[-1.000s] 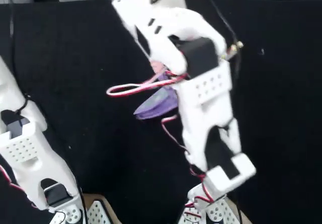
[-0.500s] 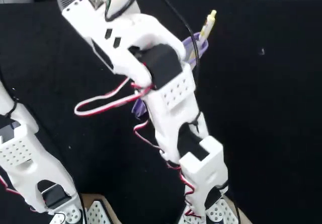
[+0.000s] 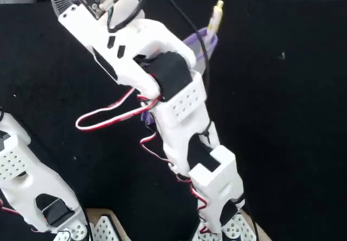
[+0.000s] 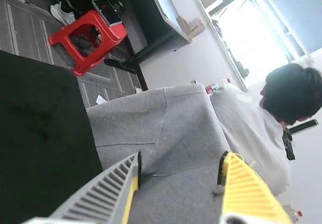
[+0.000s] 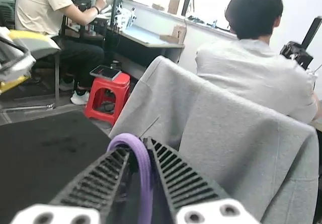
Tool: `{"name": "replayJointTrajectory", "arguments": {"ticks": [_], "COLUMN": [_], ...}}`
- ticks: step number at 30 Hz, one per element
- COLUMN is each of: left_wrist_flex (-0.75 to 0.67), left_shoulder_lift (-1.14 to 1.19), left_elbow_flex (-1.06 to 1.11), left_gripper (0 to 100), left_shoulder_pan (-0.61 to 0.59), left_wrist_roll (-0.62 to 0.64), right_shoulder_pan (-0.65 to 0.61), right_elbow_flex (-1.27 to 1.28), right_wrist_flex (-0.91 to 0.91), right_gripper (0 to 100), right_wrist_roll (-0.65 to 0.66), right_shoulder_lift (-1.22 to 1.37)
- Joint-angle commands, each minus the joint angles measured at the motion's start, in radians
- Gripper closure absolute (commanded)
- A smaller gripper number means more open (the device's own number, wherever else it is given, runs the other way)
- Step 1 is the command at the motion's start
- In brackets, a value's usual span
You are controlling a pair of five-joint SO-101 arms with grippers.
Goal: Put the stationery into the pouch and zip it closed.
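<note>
Clamping what seems the purple pouch (image 5: 144, 183), the right hand (image 5: 137, 149) shows closed in its wrist view; left hand (image 4: 181, 159) gapes.

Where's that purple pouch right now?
High view: the purple pouch peeks out behind the raised right arm, near the table's far edge, a yellow pen sticking out of its top.

The pen (image 3: 216, 12) sticks from the pouch (image 3: 207, 40) behind the right arm (image 3: 179, 100), with the left arm (image 3: 27, 181) near-left.
</note>
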Motion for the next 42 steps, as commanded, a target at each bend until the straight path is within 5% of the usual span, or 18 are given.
{"name": "replayJointTrajectory", "arguments": {"ticks": [1,14,23,27,35,42], "left_wrist_flex": [-0.018,-0.038,-0.037,-0.035,0.023,0.130], "left_shoulder_lift": [-0.014,-0.014,-0.015,-0.015,-0.161,-0.224], "left_elbow_flex": [-0.016,-0.016,-0.016,-0.018,-0.018,-0.008], "left_gripper": [73,74,74,74,73,73], "left_shoulder_pan": [-0.039,-0.111,-0.111,-0.110,-0.082,0.005], "left_wrist_roll": [0.012,0.012,0.012,0.012,0.003,-0.192], "right_shoulder_pan": [-0.060,-0.181,0.040,0.146,0.176,0.311], "right_elbow_flex": [0.008,-0.302,-0.275,-0.243,-0.174,-0.166], "right_wrist_flex": [-0.029,0.381,0.514,0.535,0.493,0.408], "right_gripper": [98.8,98.8,98.8,98.8,98.8,98.8], "right_wrist_roll": [0.012,0.021,0.011,-0.101,-0.143,-0.152], "right_shoulder_lift": [-0.007,-0.035,-0.308,-0.311,-0.312,-0.311]}}
